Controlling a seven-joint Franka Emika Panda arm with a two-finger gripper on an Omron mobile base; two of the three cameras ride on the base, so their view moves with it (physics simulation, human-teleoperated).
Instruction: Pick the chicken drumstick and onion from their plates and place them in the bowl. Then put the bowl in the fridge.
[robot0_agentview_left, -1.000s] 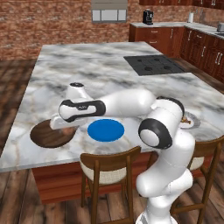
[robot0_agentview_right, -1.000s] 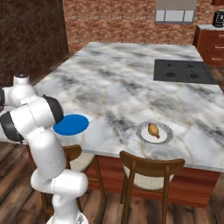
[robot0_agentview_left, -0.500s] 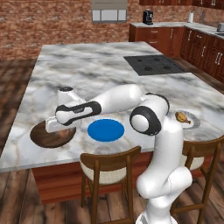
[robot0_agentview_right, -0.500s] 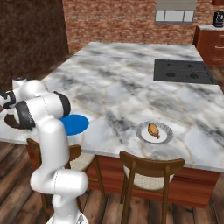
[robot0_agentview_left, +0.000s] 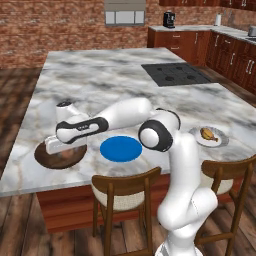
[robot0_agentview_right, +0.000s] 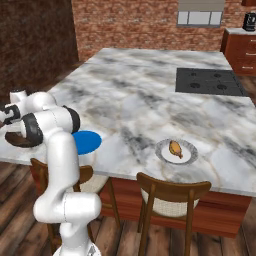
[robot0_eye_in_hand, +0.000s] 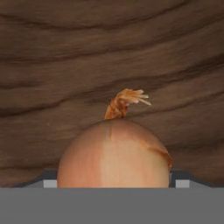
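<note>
Over the bowl, at the near left corner of the tabletop, I have the end effector hanging low, arm stretched far out to the left of its base. From the hand view the onion sits right between the finger tips, dark wood grain of the bowl behind it. Jaws are spread wide; with an onion this size between them I can't say for sure whether they pinch it or have let go. My read: onion is at the drop point, inside the bowl's rim, so this is the release step of the first item.

Just right of the bowl lies the blue plate, bare now, which fits the onion having come off it. Well to the right of the bowl, near the tabletop's front edge, the pale plate carries the chicken drumstick, untouched. In the right base view the same drumstick lies on its plate, far from the arm.

Bowl is near the edge, so reach is easy, but a careless lift could nudge it. Next I'd pull straight up, then swing right across the blue plate to the drumstick. Fridge step is far off; roughly a third done, I judge.
</note>
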